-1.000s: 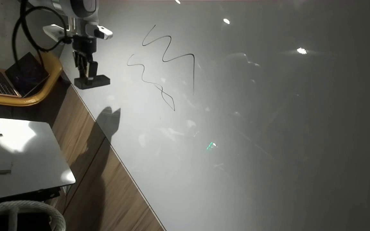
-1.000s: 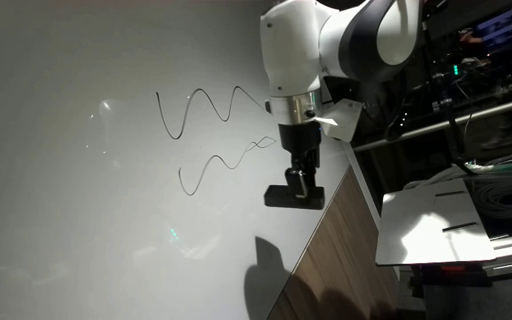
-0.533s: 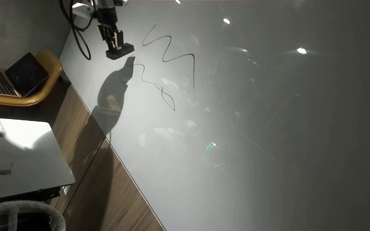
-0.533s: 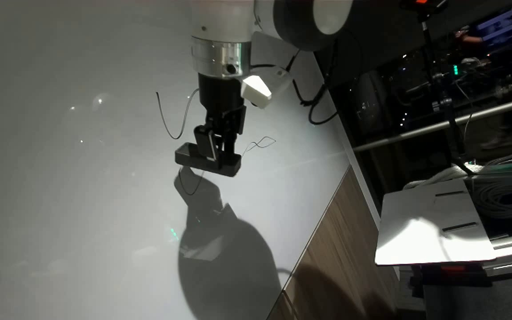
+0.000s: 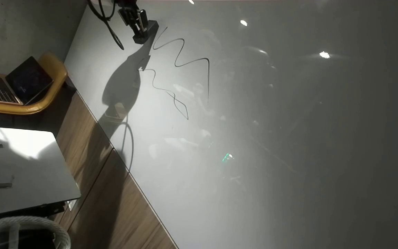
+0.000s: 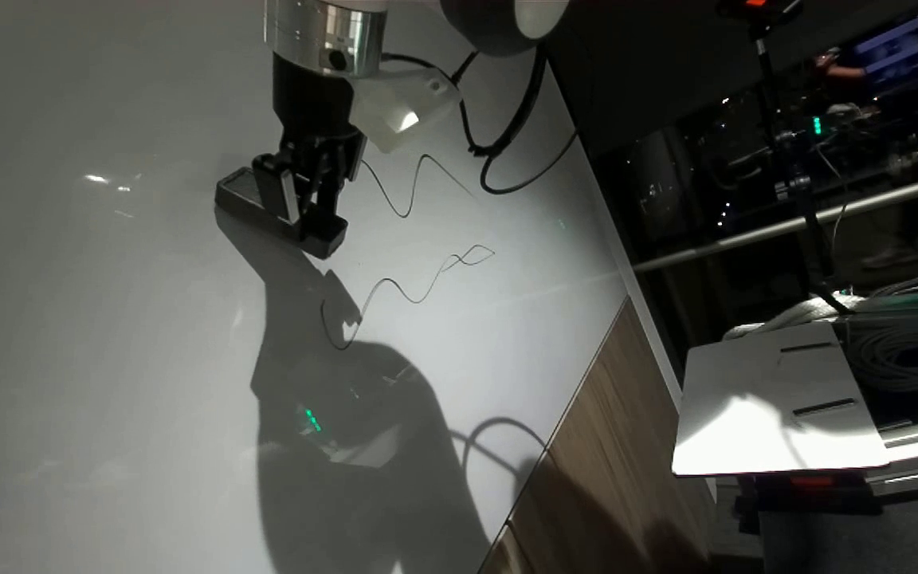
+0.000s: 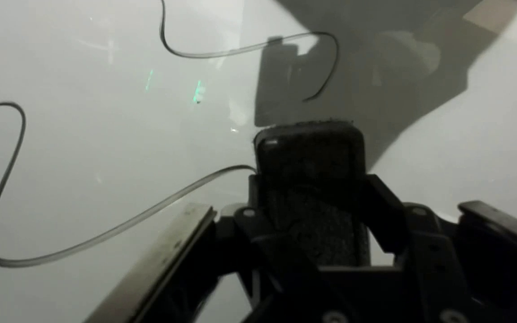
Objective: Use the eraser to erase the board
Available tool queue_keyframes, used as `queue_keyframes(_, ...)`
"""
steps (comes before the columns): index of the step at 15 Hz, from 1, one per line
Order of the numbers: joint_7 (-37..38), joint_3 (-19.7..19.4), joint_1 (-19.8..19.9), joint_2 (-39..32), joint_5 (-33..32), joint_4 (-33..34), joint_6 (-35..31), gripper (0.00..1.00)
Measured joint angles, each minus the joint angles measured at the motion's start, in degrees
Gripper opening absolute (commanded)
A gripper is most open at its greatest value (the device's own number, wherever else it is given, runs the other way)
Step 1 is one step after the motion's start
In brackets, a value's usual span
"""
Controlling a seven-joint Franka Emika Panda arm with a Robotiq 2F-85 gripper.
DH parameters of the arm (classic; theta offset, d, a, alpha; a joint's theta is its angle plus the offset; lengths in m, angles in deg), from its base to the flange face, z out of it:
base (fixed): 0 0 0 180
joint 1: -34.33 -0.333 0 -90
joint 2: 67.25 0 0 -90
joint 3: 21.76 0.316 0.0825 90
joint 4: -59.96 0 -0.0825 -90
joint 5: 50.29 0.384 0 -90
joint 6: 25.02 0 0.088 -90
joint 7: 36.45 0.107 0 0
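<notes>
Black two-fingered gripper [image 7: 314, 202]: clamped mid-length across the dark-grey oblong eraser [image 6: 260, 217], where I'd hold it.
Eraser: light, stiff-backed, soft-faced, I'd guess.
Glossy white-grey board [image 5: 275, 138]: eraser touching or just off, can't tell; two thin black wavy lines [image 5: 179, 52] unwiped.

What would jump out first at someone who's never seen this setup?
Probably the two thin black squiggles on the broad pale board. Then, near them, the dark eraser clamped in the gripper, with a large shadow falling across the board below it in an exterior view. An open laptop also draws the eye at the left of an exterior view.
</notes>
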State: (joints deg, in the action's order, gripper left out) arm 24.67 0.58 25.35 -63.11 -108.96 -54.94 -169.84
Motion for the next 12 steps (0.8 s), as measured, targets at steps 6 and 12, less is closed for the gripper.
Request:
queue_keyframes(6,1.05,-5.2,-0.11,-2.07,-4.72,3.05,0.8,0.3)
queue_keyframes(12,-0.88,-7.19,-0.57,-1.79,1.18,2.72,-1.09,0.3)
